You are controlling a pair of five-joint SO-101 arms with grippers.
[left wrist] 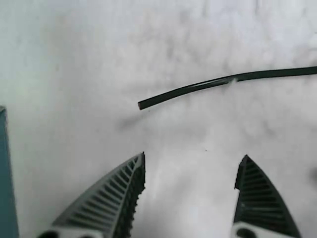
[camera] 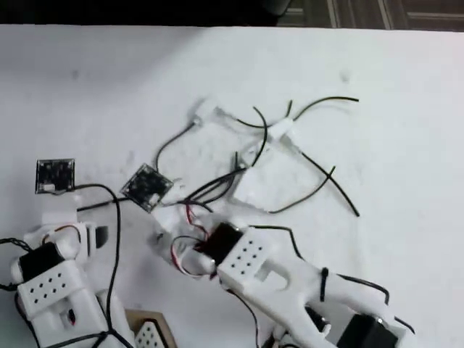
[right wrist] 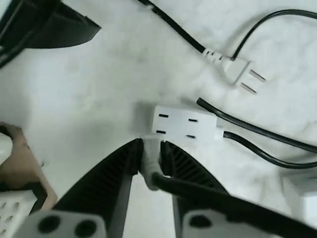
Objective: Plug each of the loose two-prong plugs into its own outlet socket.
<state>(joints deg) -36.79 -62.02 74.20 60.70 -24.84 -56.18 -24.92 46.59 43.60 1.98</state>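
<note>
One white plug (right wrist: 149,154) clamped in right fingers (right wrist: 113,184) at outlet block (right wrist: 186,123), left fingers (left wrist: 115,194) apart

Bright light is glaring off the table (left wrist: 74,59) ahead of the left gripper (left wrist: 193,158), throwing a faint shadow from the cable end (left wrist: 148,103) toward it, and leaving soft shade beside the plug (right wrist: 148,161) in the right gripper (right wrist: 151,146).

The high camera looks down from far above the white table (camera: 406,109). Each wrist camera sits close to it, looking past the left gripper (left wrist: 190,168) or the right gripper (right wrist: 151,153). The high and right wrist views share the black cords (camera: 341,196).
</note>
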